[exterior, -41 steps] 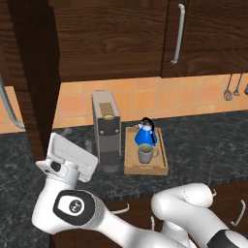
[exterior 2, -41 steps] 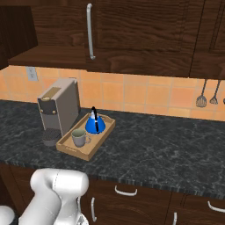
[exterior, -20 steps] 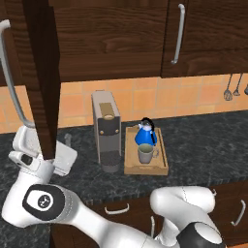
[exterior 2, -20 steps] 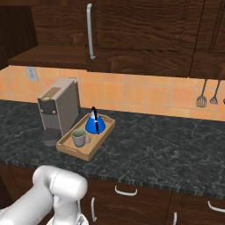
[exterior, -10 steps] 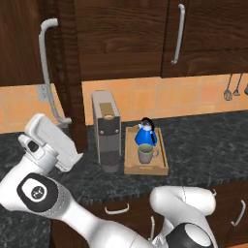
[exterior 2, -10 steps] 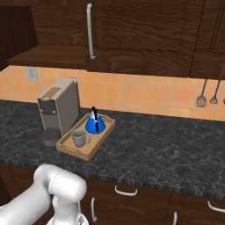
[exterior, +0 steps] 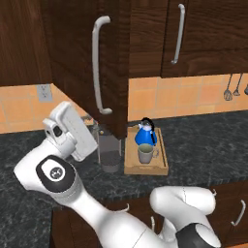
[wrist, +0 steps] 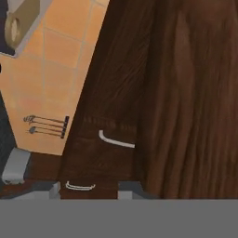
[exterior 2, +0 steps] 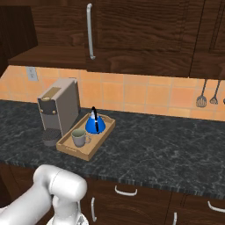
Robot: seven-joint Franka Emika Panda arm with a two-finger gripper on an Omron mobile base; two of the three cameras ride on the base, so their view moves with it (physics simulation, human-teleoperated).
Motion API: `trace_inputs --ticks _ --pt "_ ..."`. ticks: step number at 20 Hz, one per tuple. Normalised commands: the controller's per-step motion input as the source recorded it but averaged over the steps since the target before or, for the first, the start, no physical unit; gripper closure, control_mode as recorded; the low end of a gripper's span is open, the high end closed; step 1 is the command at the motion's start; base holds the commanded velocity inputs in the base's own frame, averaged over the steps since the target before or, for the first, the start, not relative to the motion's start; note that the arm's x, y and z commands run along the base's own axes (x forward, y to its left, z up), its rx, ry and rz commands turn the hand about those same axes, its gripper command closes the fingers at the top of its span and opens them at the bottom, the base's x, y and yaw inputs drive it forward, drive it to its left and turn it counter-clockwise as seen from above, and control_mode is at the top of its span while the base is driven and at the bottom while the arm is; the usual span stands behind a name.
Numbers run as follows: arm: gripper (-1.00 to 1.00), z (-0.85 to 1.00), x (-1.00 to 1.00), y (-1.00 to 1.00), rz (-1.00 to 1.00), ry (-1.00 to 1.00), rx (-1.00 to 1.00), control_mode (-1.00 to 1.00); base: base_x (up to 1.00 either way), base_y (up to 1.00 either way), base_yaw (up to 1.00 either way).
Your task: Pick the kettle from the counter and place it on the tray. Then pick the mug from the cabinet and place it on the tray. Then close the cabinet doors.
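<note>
Now the left cabinet door (exterior: 109, 63) has swung partway shut against its earlier wide-open position, pushed by the arm. Kettle (exterior: 145, 134) and mug (exterior: 145, 153) sit on the tray (exterior: 162, 157), at three o'clock of the coffee machine (exterior 2: 59, 107) on the surface (exterior 2: 167, 145). Whether the fingers are clenched, I cannot tell.
</note>
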Motion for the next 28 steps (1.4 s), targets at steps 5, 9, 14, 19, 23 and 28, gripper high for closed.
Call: trace_inputs --ticks 5,9,14,19,23,28 --pt "-1.0 0.21 0.57 -0.79 0.0 0.0 0.14 -1.0 0.0 0.0 0.0" --pt "-1.0 0.18 0.68 -0.8 0.0 0.0 0.13 -1.0 0.0 0.0 0.0" --pt "-1.0 0.26 0.75 -0.74 0.0 0.0 0.15 -1.0 0.0 0.0 0.0" --pt "-1.0 0.35 0.76 -0.73 0.0 0.0 0.16 -1.0 0.0 0.0 0.0" --pt "-1.0 0.43 0.84 -0.68 0.05 0.0 0.17 -1.0 0.0 0.0 0.0" --pt "-1.0 0.46 0.97 -0.6 0.1 0.0 0.17 -1.0 0.0 0.0 0.0"
